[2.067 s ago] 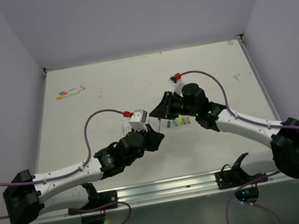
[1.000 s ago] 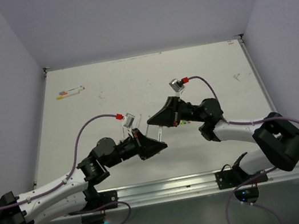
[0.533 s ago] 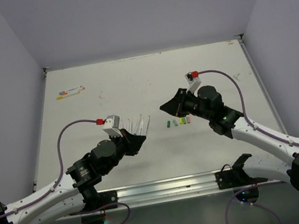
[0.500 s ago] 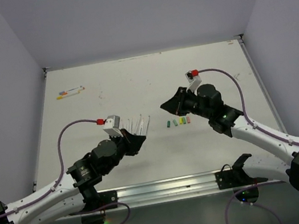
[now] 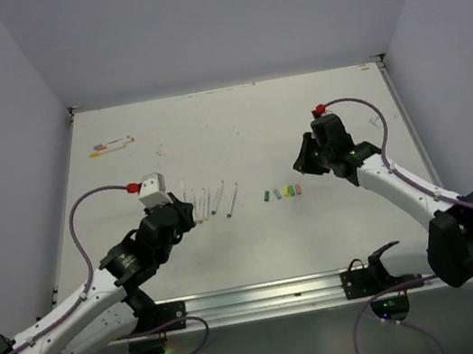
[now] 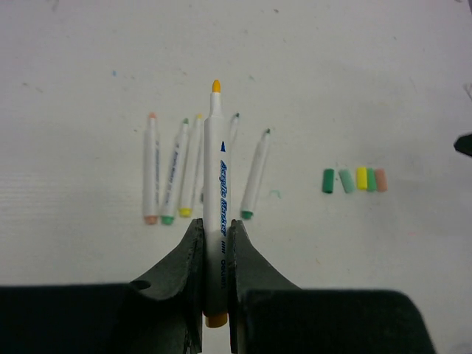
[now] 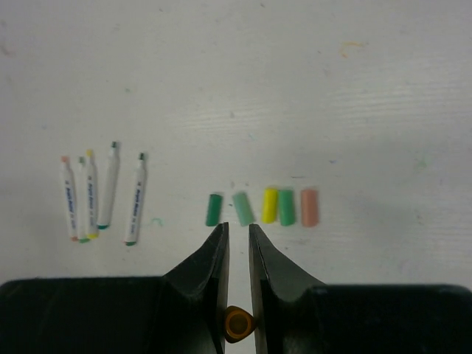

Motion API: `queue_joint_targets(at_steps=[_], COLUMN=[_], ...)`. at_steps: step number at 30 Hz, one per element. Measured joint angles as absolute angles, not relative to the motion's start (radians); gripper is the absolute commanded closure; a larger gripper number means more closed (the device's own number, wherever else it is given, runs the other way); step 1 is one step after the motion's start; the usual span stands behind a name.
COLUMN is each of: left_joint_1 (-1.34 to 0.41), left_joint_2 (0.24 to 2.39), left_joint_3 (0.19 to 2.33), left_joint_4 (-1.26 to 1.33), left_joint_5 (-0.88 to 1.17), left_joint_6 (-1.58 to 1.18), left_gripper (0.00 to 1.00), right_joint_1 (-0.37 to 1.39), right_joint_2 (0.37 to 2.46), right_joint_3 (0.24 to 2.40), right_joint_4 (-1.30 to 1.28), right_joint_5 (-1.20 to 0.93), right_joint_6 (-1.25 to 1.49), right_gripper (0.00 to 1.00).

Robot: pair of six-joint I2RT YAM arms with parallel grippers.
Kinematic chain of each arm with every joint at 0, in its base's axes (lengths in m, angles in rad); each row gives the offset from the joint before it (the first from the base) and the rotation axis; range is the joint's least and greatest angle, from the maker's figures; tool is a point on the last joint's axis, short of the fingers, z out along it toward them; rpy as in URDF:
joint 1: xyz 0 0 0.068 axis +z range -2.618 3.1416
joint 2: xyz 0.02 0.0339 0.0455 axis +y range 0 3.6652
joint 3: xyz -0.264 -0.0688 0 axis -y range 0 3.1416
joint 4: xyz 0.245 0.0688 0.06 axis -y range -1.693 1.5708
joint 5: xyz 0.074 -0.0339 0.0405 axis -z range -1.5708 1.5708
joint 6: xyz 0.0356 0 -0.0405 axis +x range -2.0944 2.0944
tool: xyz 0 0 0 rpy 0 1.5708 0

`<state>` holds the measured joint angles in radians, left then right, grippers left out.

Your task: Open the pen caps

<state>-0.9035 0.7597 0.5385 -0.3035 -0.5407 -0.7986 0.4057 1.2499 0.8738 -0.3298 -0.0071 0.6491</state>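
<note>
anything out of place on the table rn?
Mostly tidy: uncapped pens and caps in neat rows. Only oddity: a few stray pens lie apart near the far left corner, too small to tell if capped.

Pretty clearly a robotics lab test cell: two robot arms (image 5: 85, 304) bolted to a metal rail (image 5: 266, 293) at the edge of a bare white surface (image 5: 238, 131), plain pale walls (image 5: 219, 24) boxing it in, purple cables (image 5: 101, 190) looping off the arms.
</note>
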Motion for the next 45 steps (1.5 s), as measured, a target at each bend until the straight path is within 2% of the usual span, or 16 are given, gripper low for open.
queue_joint_targets(at_steps=[6,17,28,39,45], left_joint_1=[-0.707,-0.534,-0.496,-0.491,-0.491], left_joint_2=[0.752,0.850,0.973,1.101,1.154], left_joint_3=[0.533,0.350,0.312,0.268,0.263], left_joint_4=[-0.307,-0.212,-0.004,0.160,0.196], left_joint_5=[-0.526,-0.427,-0.396,-0.298,-0.267], left_joint_6=[-0.737,-0.739,-0.738,-0.741,-0.750], left_gripper=[1.00,0.97,0.91,0.82,0.74], right_joint_1=[0.350,0.280,0.280,0.280,0.279], right_joint_2=[1.342,1.477,1.550,1.565,1.569], right_joint_3=[0.873,0.827,0.810,0.807,0.807], right_joint_4=[-0.418,-0.416,-0.353,-0.321,-0.316], right_joint_5=[0.010,-0.014,-0.062,-0.089,-0.102], right_joint_6=[0.577,0.495,0.455,0.451,0.451], right_gripper=[1.00,1.00,1.00,0.90,0.85])
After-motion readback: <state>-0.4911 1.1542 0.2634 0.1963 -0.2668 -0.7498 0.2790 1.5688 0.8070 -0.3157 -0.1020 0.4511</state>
